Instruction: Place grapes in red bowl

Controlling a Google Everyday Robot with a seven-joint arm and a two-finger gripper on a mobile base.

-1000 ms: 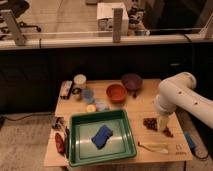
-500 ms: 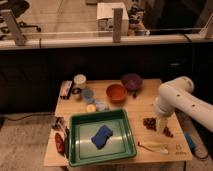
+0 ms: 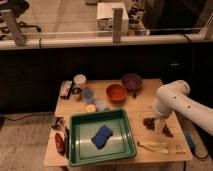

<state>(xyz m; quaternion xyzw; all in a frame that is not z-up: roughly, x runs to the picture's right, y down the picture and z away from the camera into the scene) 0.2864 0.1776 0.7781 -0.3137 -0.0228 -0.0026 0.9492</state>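
On the right side of the tabletop [image 3: 142,107], you've got the end effector [image 3: 159,125] pointing down right over the grapes [image 3: 148,122]. Its fingers stand apart, nothing clamped btwn them. From this angle you can't tell if the tips touch the fruit or how far above it they sit. The bunch lies flat on the wood, dark red-purple, showing on both sides of the end effector, w/ one end toward the tray and the other toward the tabletop's right edge. The white arm [image 3: 172,97] comes in from the right and bends down to it.

The red bowl [image 3: 116,92] sits at the back-centre of the tabletop, well apart from the grapes and upright. Just beside it, to the right and further back, is the dark purple bowl [image 3: 131,81].

The green tray [image 3: 73,140] fills the front-centre, w/ a blue cloth or sponge [image 3: 102,136] lying in it. A pale, curved thing [image 3: 154,146] lies near the front right, close to the grapes. At the back left there's a white cup [image 3: 79,80] w/ some small round bits near it, too small to make out.
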